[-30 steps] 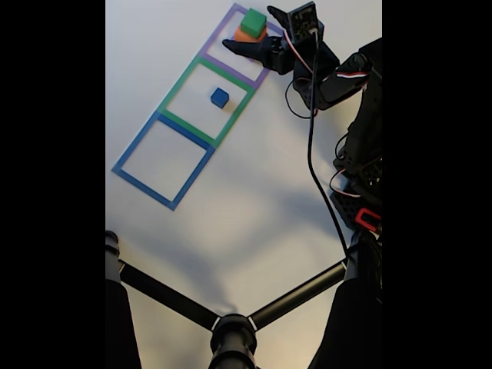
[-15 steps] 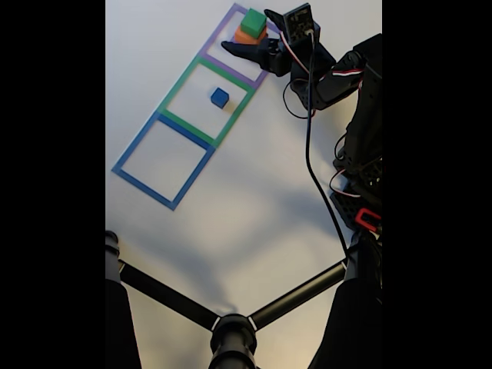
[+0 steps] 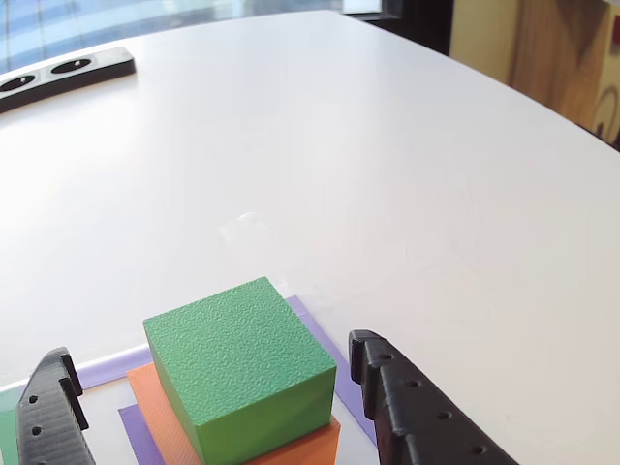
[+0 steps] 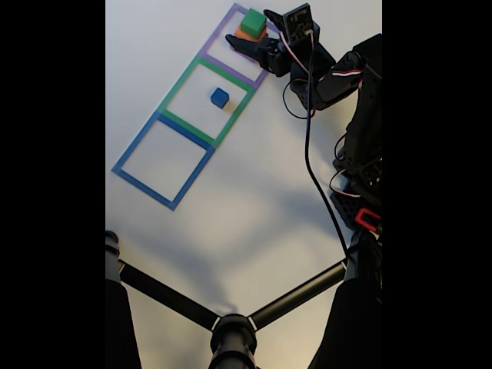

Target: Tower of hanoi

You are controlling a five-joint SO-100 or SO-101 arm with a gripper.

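A green cube sits on a larger orange block inside the purple square. My gripper is open, with one black finger on each side of the green cube and a gap at both sides. In the fixed view the green cube and orange block lie at the top, with the gripper around them. A small blue cube rests in the green square. Below it, the blue square holds nothing.
A black stand with two spread legs crosses the bottom of the fixed view. The arm and its cable run down the right side. A black strip with two round sockets lies far back left. The table edge curves at right.
The gripper has begun to close, so its fingers now sit closer around the green and orange stack. The blocks have not moved.
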